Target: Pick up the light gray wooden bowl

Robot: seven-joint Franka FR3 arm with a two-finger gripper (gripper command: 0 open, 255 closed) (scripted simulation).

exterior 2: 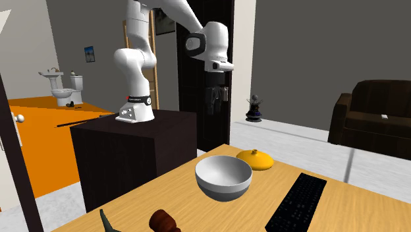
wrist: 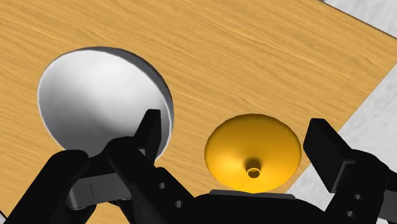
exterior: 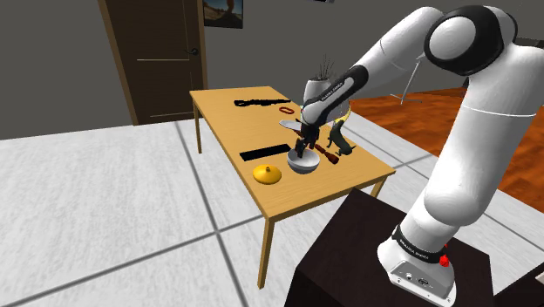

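Approach step, no grasp yet. Hovering the gripper [exterior: 304, 144], fingers [wrist: 149, 130] wide apart and clasping nothing, over the light grey bowl [exterior: 302, 163] on the tabletop [exterior: 231, 126], just beside a yellow knobbed dome [exterior: 268, 174]. Next, likely: lower, straddle the rim, pinch.

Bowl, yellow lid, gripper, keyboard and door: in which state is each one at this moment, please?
Bowl: upright, empty, on the table, not held.
Yellow lid: lying on the table beside the bowl, knob up.
Gripper: open, above the bowl, holding nothing.
Keyboard: lying flat on the table.
Door: shut.
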